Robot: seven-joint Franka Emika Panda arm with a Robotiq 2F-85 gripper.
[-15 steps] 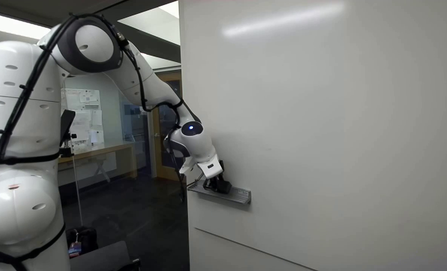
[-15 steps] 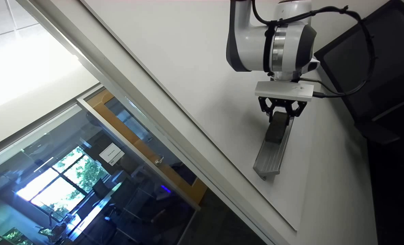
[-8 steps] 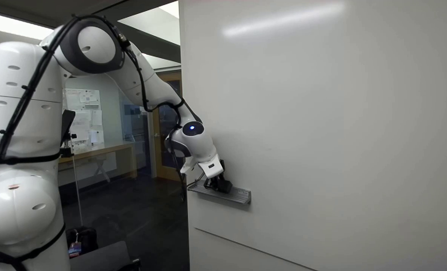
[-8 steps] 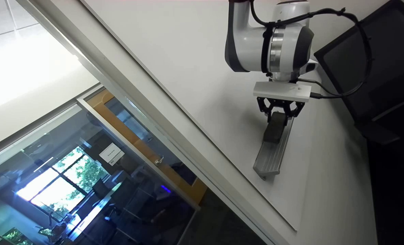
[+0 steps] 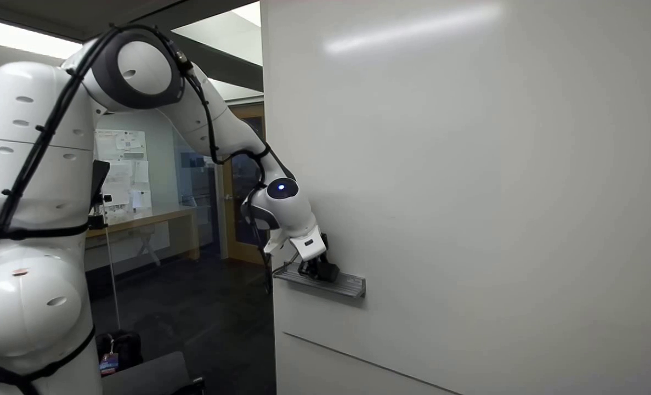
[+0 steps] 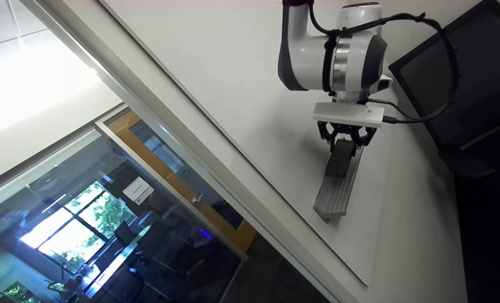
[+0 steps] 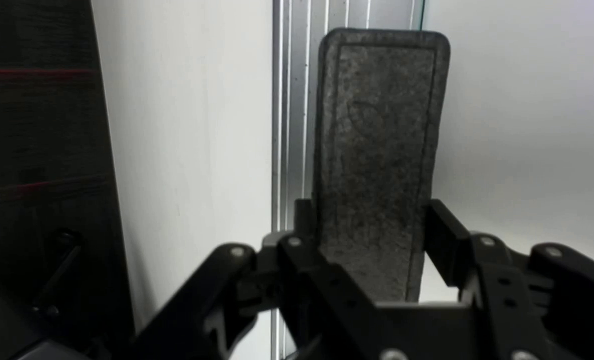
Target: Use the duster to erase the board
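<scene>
The duster is a dark, near-black rectangular block. It shows in both exterior views (image 5: 329,272) (image 6: 339,163) and lengthwise in the wrist view (image 7: 377,140). My gripper (image 6: 343,148) is opening around it near one end; in the wrist view the gripper (image 7: 372,220) has one finger against each long side. The duster lies along the grey tray ledge (image 6: 333,198); I cannot tell whether it still touches the ledge. The board (image 5: 440,164) is the large glossy white panel behind, with no clear marks visible. It also shows in an exterior view (image 6: 233,71).
The ledge (image 5: 351,283) sticks out from the board near its side edge. A seam (image 5: 369,362) runs low across the board. A wooden door (image 6: 169,172) and glass stand beside it. A dark framed panel (image 6: 464,80) stands near the arm, whose cable loops outward.
The gripper and duster have shifted slightly together, a little left in one exterior picture and a little right in another. The arm's upper links have moved slightly right. The gripper has begun to open slightly.
</scene>
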